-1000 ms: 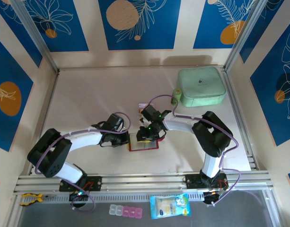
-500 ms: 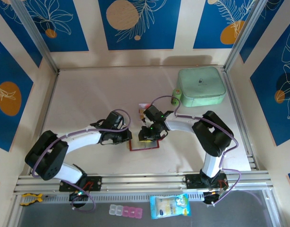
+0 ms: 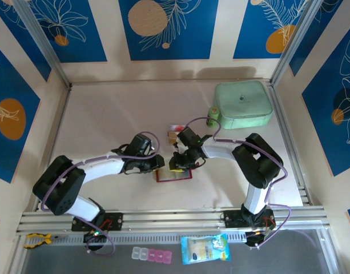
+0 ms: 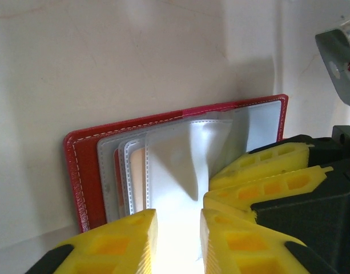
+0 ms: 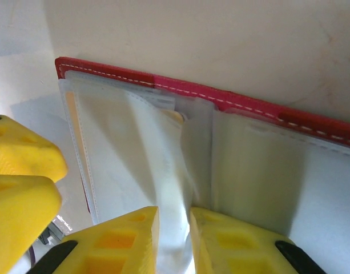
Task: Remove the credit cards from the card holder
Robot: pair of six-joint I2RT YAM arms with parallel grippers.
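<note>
Compared with 1 second ago, the left gripper (image 3: 159, 164) sits further right, at the left edge of the card holder (image 3: 175, 176). The right gripper (image 3: 177, 165) has shifted slightly to the right. This uncovers more of a small red-and-white card (image 3: 175, 128) lying on the table (image 3: 106, 125) just behind it.

There are 2 arms, 1 card holder and 1 mint-green case (image 3: 243, 105) at the far right. The card holder lies open near the middle of the table, between the 2 grippers. Of the credit cards, 1 orange-yellow card (image 4: 137, 180) shows as an edge inside a clear sleeve (image 4: 180, 165), and 1 lies outside on the table.

In the left wrist view, the left fingers (image 4: 120, 242) stand a narrow gap apart with sleeve plastic lying in that gap. In the right wrist view, the right fingers (image 5: 129, 240) are nearly together and a raised fold of sleeve runs into the slit. I cannot tell whether they clamp it.
</note>
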